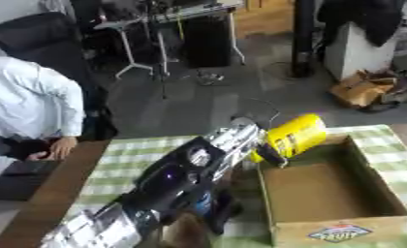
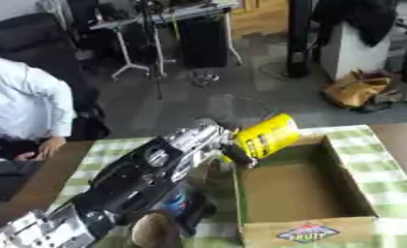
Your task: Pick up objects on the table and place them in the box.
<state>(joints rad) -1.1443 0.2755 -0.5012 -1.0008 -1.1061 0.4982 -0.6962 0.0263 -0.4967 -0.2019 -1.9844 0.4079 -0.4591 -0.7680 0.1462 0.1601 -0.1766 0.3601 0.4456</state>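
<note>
My left hand (image 1: 266, 152) holds a yellow canister (image 1: 298, 135) with dark print, fingers curled round its lower end. The canister is tilted and hangs over the far left corner of an open cardboard box (image 1: 359, 186), whose inside looks bare. The left arm (image 1: 177, 181) runs from the lower left up to the box. Under the arm a dark object with a blue part (image 2: 183, 206) lies on the green checked tablecloth (image 1: 148, 150), mostly hidden. A round brown thing (image 2: 156, 231) shows at the bottom edge. My right hand is not in view.
The box stands on the right half of the table, with a printed label (image 1: 341, 233) on its near wall. A wooden table edge (image 1: 50, 193) runs down the left. A person in a white shirt (image 1: 29, 104) sits beyond the table's far left corner.
</note>
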